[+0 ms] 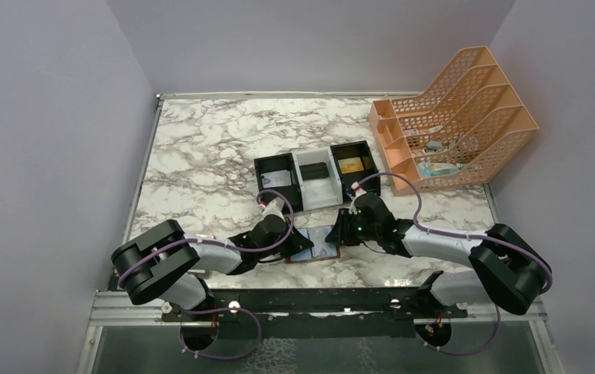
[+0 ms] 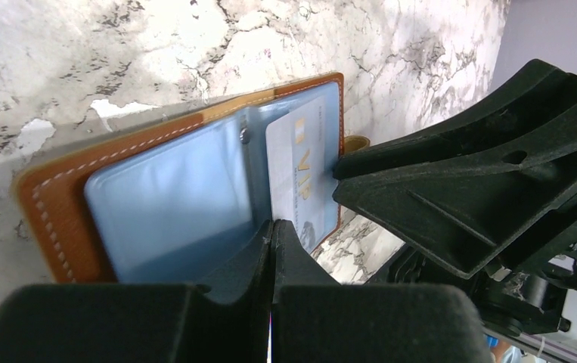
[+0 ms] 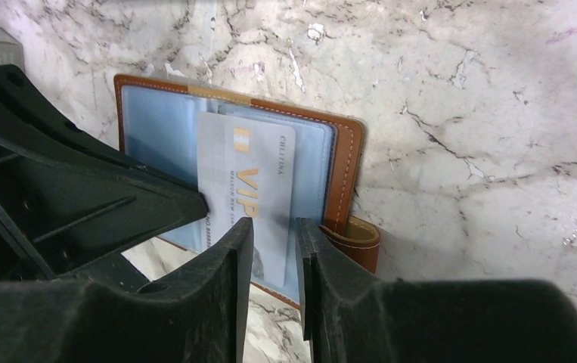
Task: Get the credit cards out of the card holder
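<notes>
Left jaws closed, right jaws apparently narrowly parted

Bright even light casts soft shadows, glares off the table (image 1: pixel 200 156); wrist foregrounds blur.

Silver-grey tubes and chunky black joint housings make up the left arm (image 1: pixel 216 255) and right arm (image 1: pixel 442 243), each trailing looped purple cable. The left gripper (image 2: pixel 272 227) and right gripper (image 3: pixel 274 227) are matte black moulded plastic, ribbed along the flanks.
</notes>
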`<state>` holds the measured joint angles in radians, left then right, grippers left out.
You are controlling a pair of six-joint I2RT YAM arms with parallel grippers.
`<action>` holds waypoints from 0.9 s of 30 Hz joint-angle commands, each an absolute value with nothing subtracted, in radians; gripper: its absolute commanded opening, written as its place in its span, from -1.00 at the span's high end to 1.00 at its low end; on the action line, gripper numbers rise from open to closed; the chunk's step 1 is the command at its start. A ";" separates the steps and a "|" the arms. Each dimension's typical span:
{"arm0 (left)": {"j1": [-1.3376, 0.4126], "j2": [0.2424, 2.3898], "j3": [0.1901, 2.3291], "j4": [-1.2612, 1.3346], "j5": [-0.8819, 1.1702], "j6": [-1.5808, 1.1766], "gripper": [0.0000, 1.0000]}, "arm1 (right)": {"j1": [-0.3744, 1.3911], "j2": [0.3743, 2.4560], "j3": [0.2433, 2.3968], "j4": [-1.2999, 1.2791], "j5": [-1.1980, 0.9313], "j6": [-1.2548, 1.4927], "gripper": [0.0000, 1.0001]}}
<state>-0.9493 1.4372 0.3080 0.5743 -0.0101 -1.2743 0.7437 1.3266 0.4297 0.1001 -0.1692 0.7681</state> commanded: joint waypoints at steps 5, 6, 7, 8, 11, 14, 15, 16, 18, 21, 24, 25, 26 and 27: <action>-0.950 1.421 0.287 0.592 -0.041 -1.282 1.00 | 0.737 1.257 0.506 -0.042 -0.191 0.629 0.41; -0.950 1.423 0.289 0.591 -0.040 -1.280 1.00 | 0.738 1.250 0.514 -0.040 -0.216 0.617 0.41; -0.950 1.423 0.293 0.591 -0.038 -1.277 1.00 | 0.738 1.245 0.523 -0.040 -0.240 0.612 0.41; -0.950 1.422 0.294 0.591 -0.038 -1.276 1.00 | 0.738 1.243 0.532 -0.036 -0.264 0.606 0.40; -0.950 1.417 0.290 0.590 -0.041 -1.276 1.00 | 0.738 1.259 0.539 -0.001 -0.340 0.603 0.40; -0.950 1.408 0.287 0.592 -0.040 -1.270 1.00 | 0.737 1.303 0.547 0.024 -0.374 0.614 0.40; -0.950 1.405 0.286 0.591 -0.039 -1.267 1.00 | 0.738 1.323 0.551 0.024 -0.367 0.617 0.40; -0.950 1.402 0.285 0.591 -0.038 -1.264 1.00 | 0.737 1.342 0.557 0.013 -0.346 0.620 0.40; -0.950 1.397 0.285 0.590 -0.036 -1.262 1.00 | 0.737 1.378 0.572 -0.031 -0.281 0.620 0.40; -0.951 1.394 0.281 0.591 -0.039 -1.265 1.00 | 0.738 1.412 0.570 -0.071 -0.208 0.612 0.40; -0.950 1.394 0.283 0.592 -0.040 -1.264 0.73 | 0.737 1.419 0.544 -0.068 -0.195 0.611 0.41; -0.950 1.396 0.285 0.592 -0.040 -1.266 0.62 | 0.737 1.418 0.536 -0.066 -0.193 0.612 0.41; -0.950 1.401 0.289 0.592 -0.038 -1.266 0.53 | 0.737 1.417 0.528 -0.066 -0.187 0.617 0.41; -0.950 1.408 0.294 0.593 -0.033 -1.265 0.47 | 0.737 1.417 0.521 -0.065 -0.182 0.622 0.41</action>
